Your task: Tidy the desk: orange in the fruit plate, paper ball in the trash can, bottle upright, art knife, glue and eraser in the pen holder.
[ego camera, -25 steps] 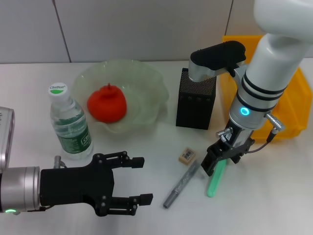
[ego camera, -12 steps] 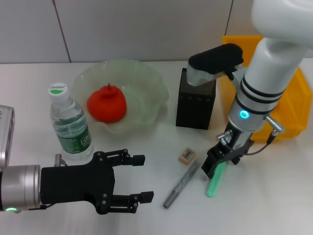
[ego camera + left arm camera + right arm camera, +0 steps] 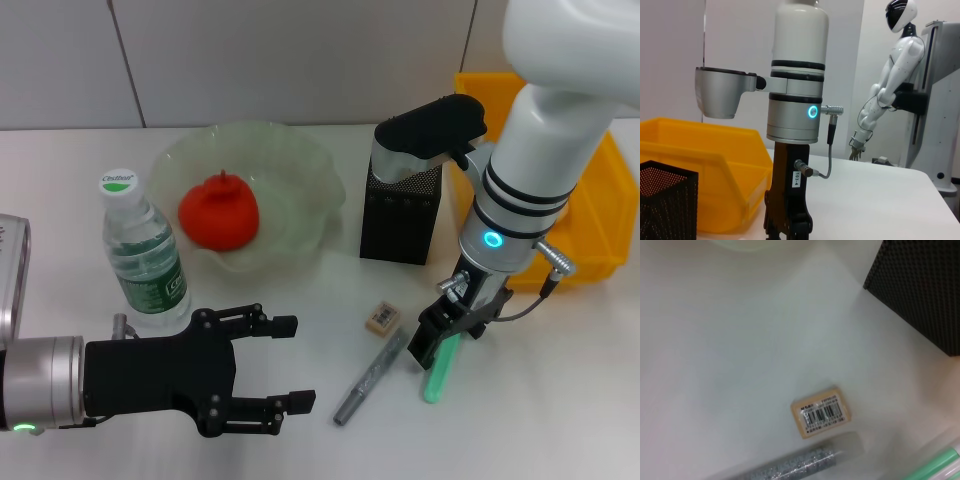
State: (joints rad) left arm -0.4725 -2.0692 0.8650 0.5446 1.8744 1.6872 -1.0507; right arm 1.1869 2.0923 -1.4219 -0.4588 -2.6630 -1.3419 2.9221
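**Right hand positioned over the glue; three small items remain on the desk**

Completed placements, judged from the present layout: the orange (image 3: pixel 219 211) sits inside the fruit plate (image 3: pixel 305 160), and the bottle (image 3: pixel 143 255) stands upright on the desk (image 3: pixel 560 400) just beside the plate. No paper ball is visible on the desk; whether it lies in the trash can (image 3: pixel 600 215) cannot be determined.

Items not yet stowed: the eraser (image 3: pixel 382 318), the grey metallic stick (image 3: pixel 371 377) and the glue (image 3: pixel 441 366) lie flat on the desk, near the pen holder (image 3: pixel 402 212). The eraser is apart from the stick, label upward, as the right wrist view confirms (image 3: pixel 821 411).

Right hand (image 3: pixel 437 338): lowered to desk level directly over the upper end of the glue, with the tube's free end extending out beyond it toward the robot. This placement is consistent with a pick of the glue for transfer to the pen holder. Its fingers have not yet closed on the tube.

Left hand (image 3: pixel 277 364): held low over the near desk, fingers spread wide, holding nothing. It is well apart from the glue and appears idle.
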